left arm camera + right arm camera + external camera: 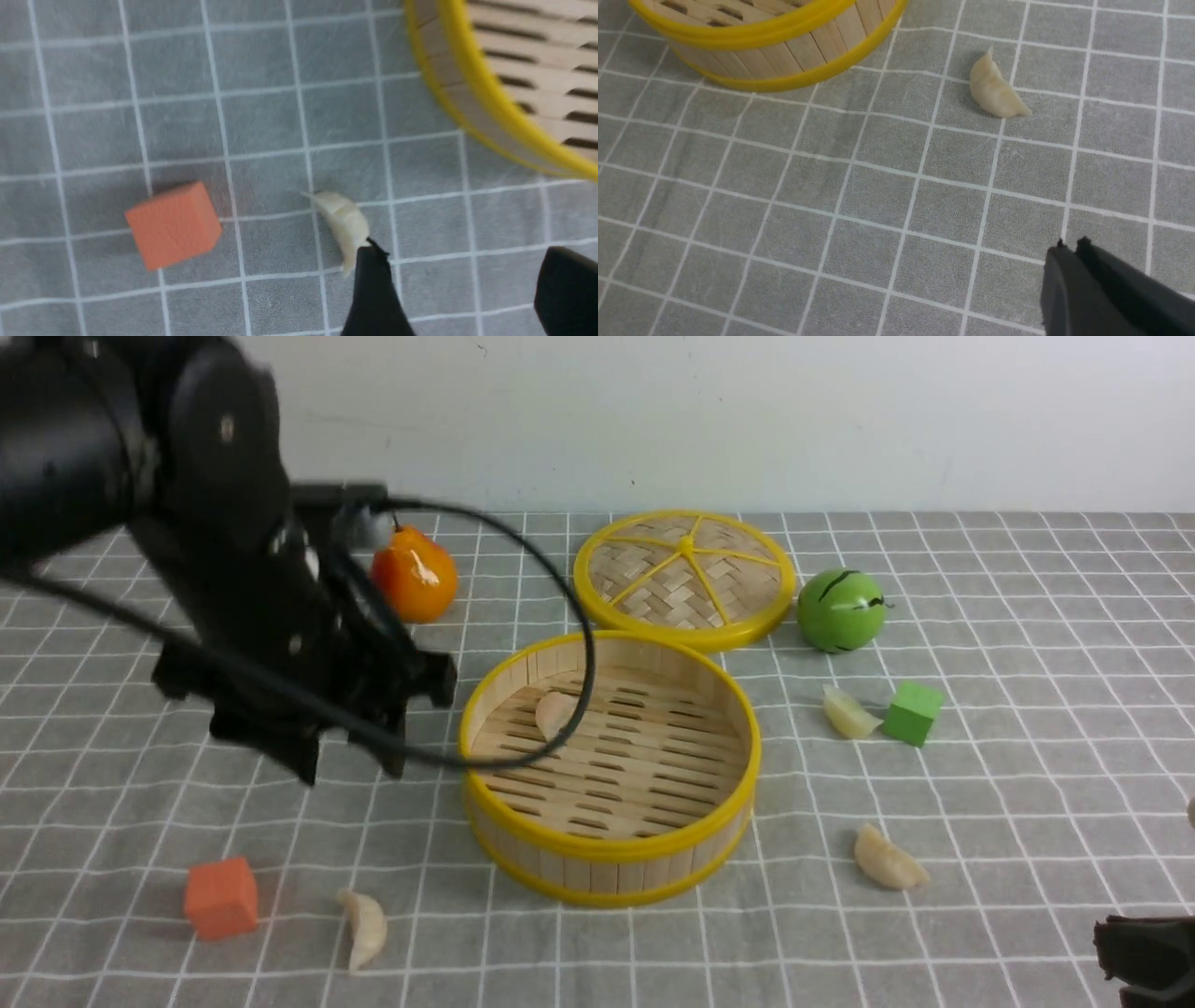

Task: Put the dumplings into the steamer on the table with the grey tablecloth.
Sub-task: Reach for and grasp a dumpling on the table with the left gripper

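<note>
A grey cloth (1027, 756) with a thin white grid, slightly wrinkled, covers the whole surface (597, 980). Nearest, at the right edge, the right end effector (1144, 957) sits well above the cloth, its jaws pressed together on nothing. At the front left lie an orange cube (221, 897) and, near it, the first dumpling (365, 927). A second dumpling (887, 859) lies to the front right of the steamer (611, 847), apart from its wall. The steamer stands upright in the middle, and a third dumpling (555, 712) rests on its slatted floor by the far left wall. To its right, a fourth dumpling (848, 713) lies just beside a green cube (912, 712). Just behind the steamer the lid (684, 577) lies flat, with a green ball (840, 609) on its right and an orange fruit (414, 574) well to its left. A plain pale wall (747, 420) closes the back. The left arm (140, 476), blurred, slants down from the upper left, and its cable (590, 653) loops across the steamer. The left end effector (350, 767) hangs beside the steamer's left wall, pointing down, jaws wide and empty. In its wrist view one finger (373, 289) overlaps the first dumpling's end.
</note>
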`<state>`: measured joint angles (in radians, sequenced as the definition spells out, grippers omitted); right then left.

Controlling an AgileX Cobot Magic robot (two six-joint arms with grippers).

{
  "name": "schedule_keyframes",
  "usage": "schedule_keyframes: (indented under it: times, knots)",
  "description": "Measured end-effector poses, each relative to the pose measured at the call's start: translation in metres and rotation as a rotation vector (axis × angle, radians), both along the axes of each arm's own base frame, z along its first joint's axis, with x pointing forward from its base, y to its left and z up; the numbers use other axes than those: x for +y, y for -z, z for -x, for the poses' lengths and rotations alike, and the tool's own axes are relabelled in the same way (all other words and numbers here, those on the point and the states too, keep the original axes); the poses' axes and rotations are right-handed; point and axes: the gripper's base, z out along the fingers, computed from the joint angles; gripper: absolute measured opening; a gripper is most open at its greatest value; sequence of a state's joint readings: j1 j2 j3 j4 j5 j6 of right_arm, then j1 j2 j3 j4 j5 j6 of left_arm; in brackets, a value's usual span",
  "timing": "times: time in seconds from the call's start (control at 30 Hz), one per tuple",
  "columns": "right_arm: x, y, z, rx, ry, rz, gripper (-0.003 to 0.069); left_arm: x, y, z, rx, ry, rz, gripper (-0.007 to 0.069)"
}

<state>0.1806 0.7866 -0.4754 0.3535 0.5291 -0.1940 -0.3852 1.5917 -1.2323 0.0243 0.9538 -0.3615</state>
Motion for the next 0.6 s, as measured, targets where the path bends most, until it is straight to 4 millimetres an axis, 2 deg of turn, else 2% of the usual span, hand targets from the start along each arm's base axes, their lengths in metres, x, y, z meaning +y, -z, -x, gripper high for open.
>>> schedule_keyframes:
  times: [0.13, 0.27, 0.37, 0.4, 0.47, 0.57, 0.6]
  knots:
    - [0.000, 0.000, 0.000, 0.001, 0.001, -0.005, 0.0022, 0.005, 0.059, 0.012, 0.015, -0.076, 0.028, 0.0423]
    - [0.000, 0.000, 0.000, 0.001, 0.001, -0.005, 0.0022, 0.002, 0.091, 0.007, 0.031, -0.099, 0.031, 0.0398]
    - [0.000, 0.000, 0.000, 0.001, 0.001, -0.005, 0.0024, 0.000, 0.109, 0.002, 0.055, -0.099, 0.021, 0.0311]
    - [0.000, 0.000, 0.000, 0.001, 0.001, -0.005, 0.0025, 0.000, 0.113, 0.001, 0.072, -0.094, 0.007, 0.0258]
    - [0.000, 0.000, 0.000, 0.001, 0.001, -0.005, 0.0029, 0.000, 0.109, 0.000, 0.089, -0.087, -0.006, 0.0179]
    - [0.000, 0.000, 0.000, 0.001, 0.001, -0.005, 0.0031, -0.002, 0.094, -0.003, 0.096, -0.062, -0.010, 0.0188]
    - [0.000, 0.000, 0.000, 0.001, 0.001, -0.005, 0.0031, -0.006, 0.080, -0.005, 0.075, -0.035, 0.001, 0.0188]
